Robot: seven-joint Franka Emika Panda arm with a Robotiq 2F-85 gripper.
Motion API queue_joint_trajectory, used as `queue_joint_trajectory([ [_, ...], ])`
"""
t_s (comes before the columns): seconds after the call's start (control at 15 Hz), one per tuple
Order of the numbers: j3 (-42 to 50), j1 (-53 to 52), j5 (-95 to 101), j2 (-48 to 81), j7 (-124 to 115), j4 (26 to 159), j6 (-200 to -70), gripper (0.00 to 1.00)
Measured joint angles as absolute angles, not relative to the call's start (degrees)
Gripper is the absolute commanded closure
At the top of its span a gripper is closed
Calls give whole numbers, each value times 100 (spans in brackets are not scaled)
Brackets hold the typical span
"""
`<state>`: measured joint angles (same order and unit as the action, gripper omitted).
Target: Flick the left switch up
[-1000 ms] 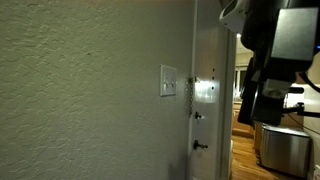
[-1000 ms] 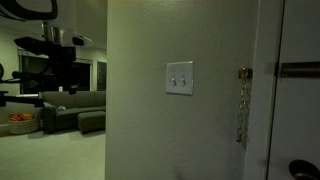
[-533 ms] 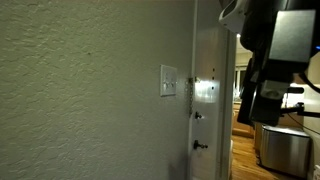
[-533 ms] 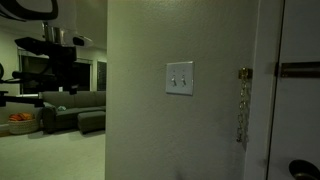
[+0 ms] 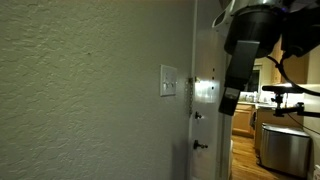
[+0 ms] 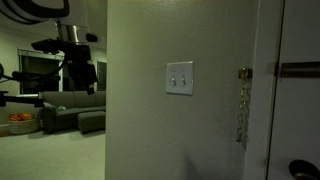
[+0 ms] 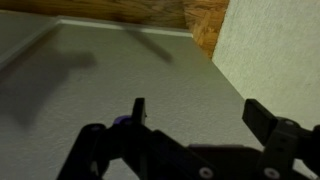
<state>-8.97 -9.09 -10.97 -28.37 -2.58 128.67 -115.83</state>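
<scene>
A white double switch plate [image 6: 179, 78] sits on the textured wall, seen nearly head-on; its left switch [image 6: 173, 79] is too small to tell whether it is up or down. The plate also shows edge-on in an exterior view [image 5: 168, 82]. My arm [image 5: 243, 45] hangs at the upper right, well away from the plate, and appears far to the left in an exterior view [image 6: 76, 55]. In the wrist view my gripper [image 7: 197, 108] is open and empty, facing a bare wall surface. The switch plate is out of the wrist view.
A white door [image 6: 295, 95] with a chain lock [image 6: 241, 105] and a dark handle [image 6: 298, 171] stands right of the plate. A sofa [image 6: 70, 110] lies beyond the wall corner. A steel bin [image 5: 283, 148] stands on the wooden floor.
My arm has swung in towards the wall: leftwards at the upper right of the edge-on exterior view, rightwards in the head-on one. The switch plate is unchanged.
</scene>
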Motion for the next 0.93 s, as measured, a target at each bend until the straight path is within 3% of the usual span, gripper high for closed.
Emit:
queue_joint_trajectory([
  [0.93, -856, -371, 275, -2036, -354, 11872, -11696, 0],
])
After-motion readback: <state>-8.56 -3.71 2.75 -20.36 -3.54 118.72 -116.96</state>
